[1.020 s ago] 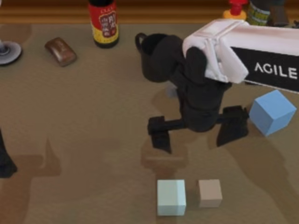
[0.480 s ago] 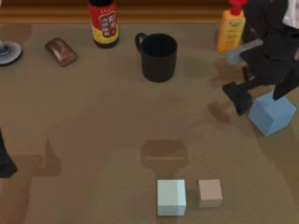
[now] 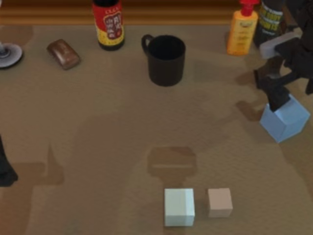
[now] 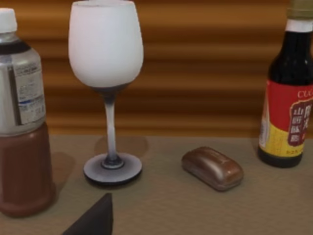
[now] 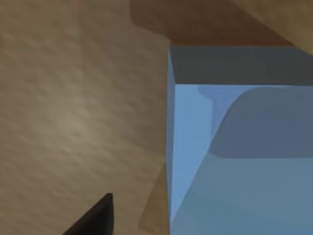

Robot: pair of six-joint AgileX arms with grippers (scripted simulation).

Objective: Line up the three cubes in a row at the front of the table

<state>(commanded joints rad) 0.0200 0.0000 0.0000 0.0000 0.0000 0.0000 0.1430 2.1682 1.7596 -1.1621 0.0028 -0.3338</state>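
The pale mint-white cube point(image 3: 179, 207) and the small beige cube point(image 3: 219, 202) sit side by side, a little apart, at the front of the table point(image 3: 98, 147). The larger sky-blue cube point(image 3: 287, 121) rests farther back at the right edge, turned at an angle. My right gripper point(image 3: 293, 93) hovers open over its rear part; one dark finger point(image 3: 277, 97) overlaps the cube's back left corner. The right wrist view has the blue cube point(image 5: 244, 147) close up beside one fingertip point(image 5: 98, 218). My left gripper point(image 3: 5, 174) is parked at the left edge, one fingertip point(image 4: 95, 220) showing.
A black mug point(image 3: 166, 58) stands at the back middle, a soy sauce bottle point(image 3: 108, 24) and a brown rounded lump point(image 3: 63, 53) at the back left. A wine glass point(image 4: 106, 54) stands at the far left. A yellow bottle point(image 3: 242, 29) and a dark bottle point(image 3: 271, 19) stand behind the right gripper.
My right arm has swung from the table's middle to the right and now hangs over the sky-blue cube. None of the cubes has moved. The left arm is still.
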